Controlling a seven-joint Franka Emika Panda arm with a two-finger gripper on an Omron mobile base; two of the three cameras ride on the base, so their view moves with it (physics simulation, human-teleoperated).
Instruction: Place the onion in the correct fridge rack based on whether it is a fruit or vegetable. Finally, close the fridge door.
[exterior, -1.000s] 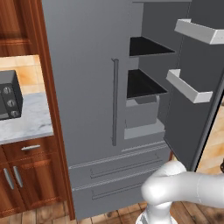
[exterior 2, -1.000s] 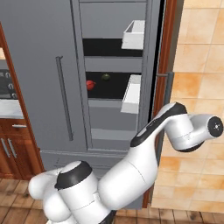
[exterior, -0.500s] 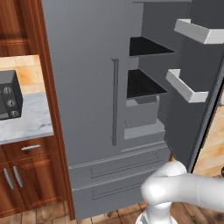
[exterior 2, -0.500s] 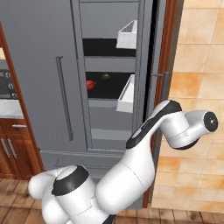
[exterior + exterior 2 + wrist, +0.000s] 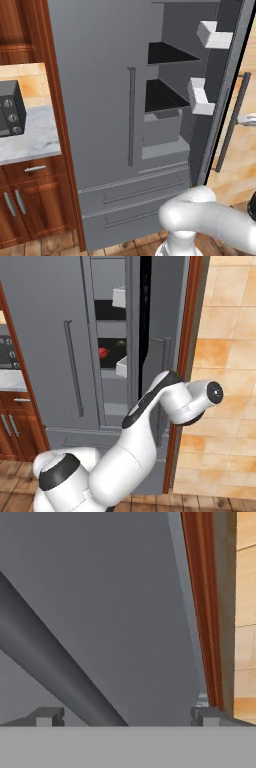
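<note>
Right base view: the small round red-maroon onion (image 5: 103,353) sits on the lower flat black fridge rack (image 5: 111,369) inside the tall grey fridge (image 5: 60,331), with a small dark green item (image 5: 120,344) just beside it, farther back on the same rack. The grey fridge door (image 5: 162,356) stands about halfway open, its light-grey door bins (image 5: 121,366) close to the shelves. The white arm reaches up past the door's outer face, next to a red-brown wooden panel (image 5: 182,371) and an orange tiled wall (image 5: 230,356).

Left base view shows the same lower rack (image 5: 162,97) as a dark shelf below an upper black shelf (image 5: 167,52), with the door's vertical grey handle (image 5: 231,120) on its outer side. At the left stand a pale marble worktop (image 5: 25,142) and brown wooden cabinets (image 5: 30,200).

Hand view: the two dark fingertips (image 5: 47,716) of the jaws (image 5: 125,717) stand wide apart, released and holding nothing, close against the flat grey door face (image 5: 110,597), a grey bar (image 5: 55,667) crossing it diagonally.
</note>
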